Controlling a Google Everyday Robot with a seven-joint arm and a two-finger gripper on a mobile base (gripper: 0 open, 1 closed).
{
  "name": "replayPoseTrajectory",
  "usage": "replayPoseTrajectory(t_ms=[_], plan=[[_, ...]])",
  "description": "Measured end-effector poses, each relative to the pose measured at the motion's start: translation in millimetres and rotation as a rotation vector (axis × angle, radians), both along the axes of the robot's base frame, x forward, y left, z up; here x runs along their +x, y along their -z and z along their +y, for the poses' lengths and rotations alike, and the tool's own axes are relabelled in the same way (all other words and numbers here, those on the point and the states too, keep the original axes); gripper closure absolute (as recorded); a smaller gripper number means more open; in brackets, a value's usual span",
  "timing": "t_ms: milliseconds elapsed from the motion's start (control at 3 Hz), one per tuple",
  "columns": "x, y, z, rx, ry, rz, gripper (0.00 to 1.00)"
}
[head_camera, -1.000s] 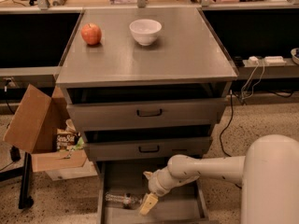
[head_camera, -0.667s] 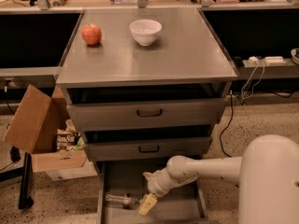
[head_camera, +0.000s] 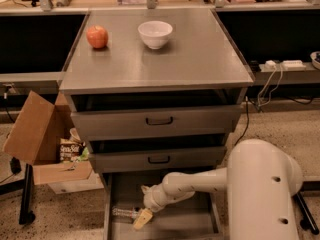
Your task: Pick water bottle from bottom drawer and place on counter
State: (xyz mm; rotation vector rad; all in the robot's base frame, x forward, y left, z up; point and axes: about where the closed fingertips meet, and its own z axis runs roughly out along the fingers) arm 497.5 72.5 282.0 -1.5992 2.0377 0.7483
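Note:
The water bottle (head_camera: 124, 213) lies on its side at the left of the open bottom drawer (head_camera: 185, 226), neck to the left. My gripper (head_camera: 143, 205) is low inside the drawer, just right of the bottle, open, with its lower cream finger (head_camera: 142, 218) touching or nearly touching the bottle's right end. It holds nothing. The grey counter (head_camera: 200, 59) tops the cabinet above.
A red apple (head_camera: 97, 36) and a white bowl (head_camera: 155, 33) stand at the back of the counter. Two drawers with black handles (head_camera: 159, 120) sit above the open one. An open cardboard box (head_camera: 42, 144) stands on the floor to the left. My white arm (head_camera: 262, 189) is at the lower right.
My gripper has moved left inside the bottom drawer, closer to the water bottle. The bottle, apple and bowl have not moved.

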Motion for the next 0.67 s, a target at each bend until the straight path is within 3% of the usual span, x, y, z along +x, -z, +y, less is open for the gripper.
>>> replayPoseTrajectory(t_ms=[667], plan=[[14, 26, 39, 0.005, 0.012, -0.009, 0.0]])
